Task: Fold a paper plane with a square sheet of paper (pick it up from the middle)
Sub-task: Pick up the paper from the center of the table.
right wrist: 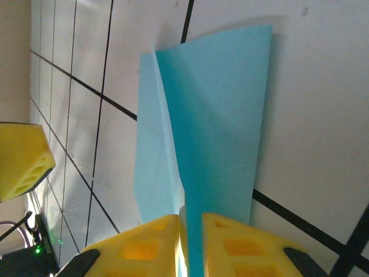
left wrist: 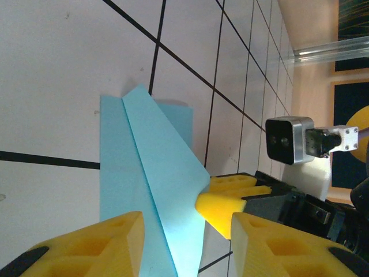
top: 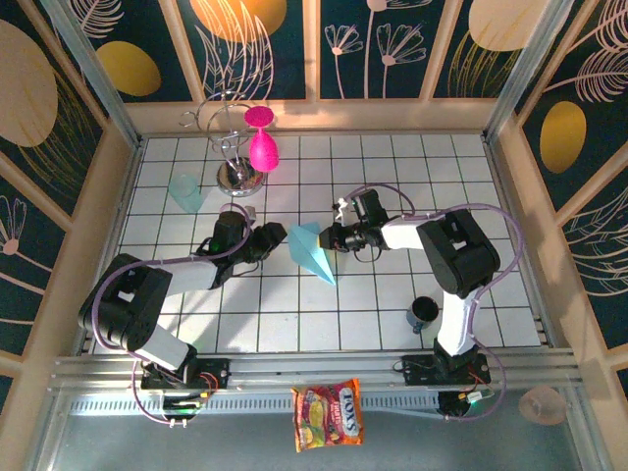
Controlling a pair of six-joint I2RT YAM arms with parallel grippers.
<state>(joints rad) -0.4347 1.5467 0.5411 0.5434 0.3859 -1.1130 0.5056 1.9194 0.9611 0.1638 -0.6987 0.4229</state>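
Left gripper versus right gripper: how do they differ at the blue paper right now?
The right gripper has its fingers pinched shut on an edge of the folded light-blue paper sheet; the left gripper has its fingers standing apart, clamping nothing. The left gripper meets the paper from its left side, the right gripper from its right. Both have yellow fingers and face each other at the paper.

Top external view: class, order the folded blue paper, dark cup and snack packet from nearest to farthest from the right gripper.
1. folded blue paper, pinched in the right gripper, table centre.
2. dark cup, near right, by the right arm.
3. snack packet, beyond the near rail, centre.
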